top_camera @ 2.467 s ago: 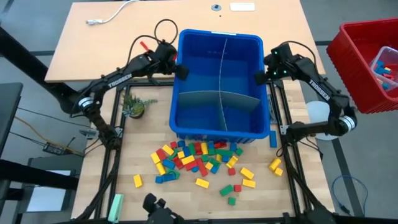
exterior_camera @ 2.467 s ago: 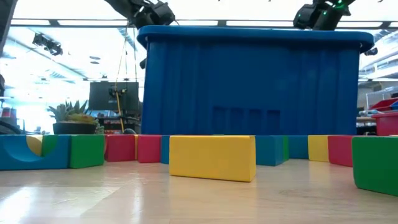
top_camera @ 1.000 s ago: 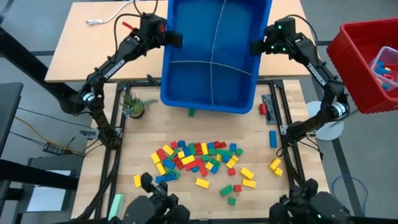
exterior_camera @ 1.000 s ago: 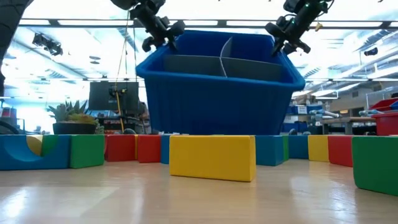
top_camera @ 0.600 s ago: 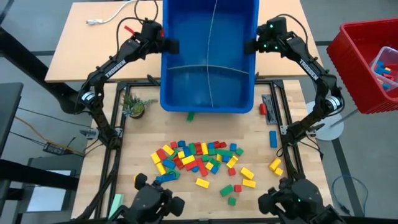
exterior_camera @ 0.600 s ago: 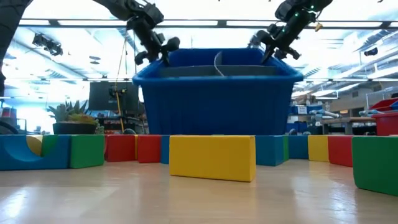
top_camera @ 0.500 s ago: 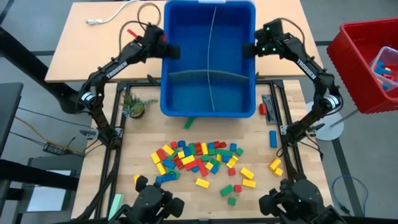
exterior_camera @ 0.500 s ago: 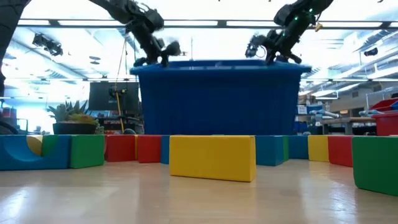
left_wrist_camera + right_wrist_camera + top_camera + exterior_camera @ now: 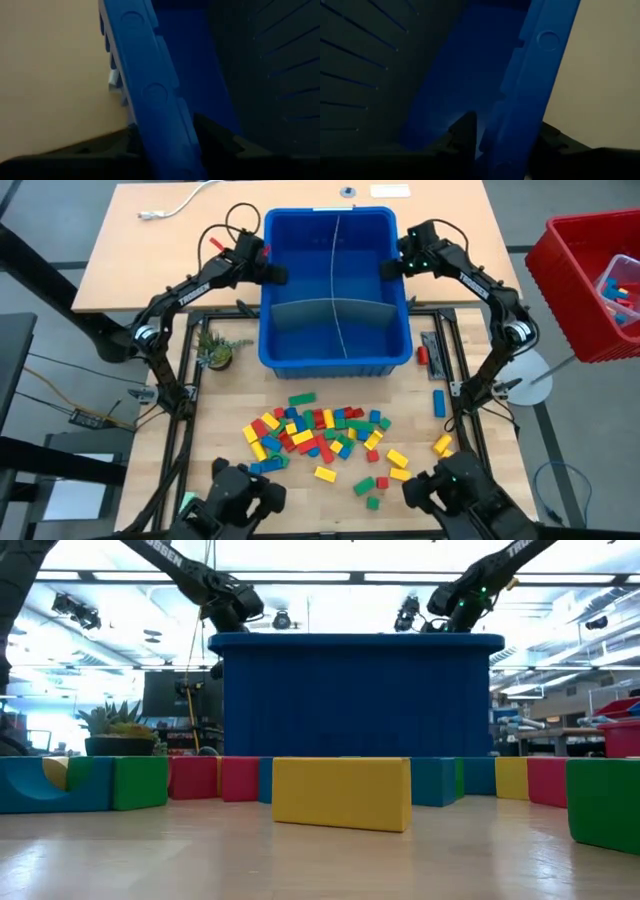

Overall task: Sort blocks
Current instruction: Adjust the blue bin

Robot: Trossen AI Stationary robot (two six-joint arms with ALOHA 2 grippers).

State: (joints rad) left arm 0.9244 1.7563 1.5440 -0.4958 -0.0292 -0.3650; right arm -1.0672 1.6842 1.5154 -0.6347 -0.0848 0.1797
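Blocks [image 9: 322,440], small glossy plastic bricks, lie heaped on wood table [image 9: 470,450] before ribbed blue bin [image 9: 335,358] with grey dividers; left gripper [image 9: 262,268] and right gripper [image 9: 397,266] straddle its side rims, grip unclear, fingertips cut off.

The bin [image 9: 335,356] looks like smooth blue plastic with a slight sheen, its rim moulded with round dimples; the dividers [image 9: 335,310] inside are matt grey with fine ridges. The blocks [image 9: 320,432] are glossy, smooth plastic. The counter [image 9: 300,500] is pale wood with a visible grain, faintly reflective near the front.
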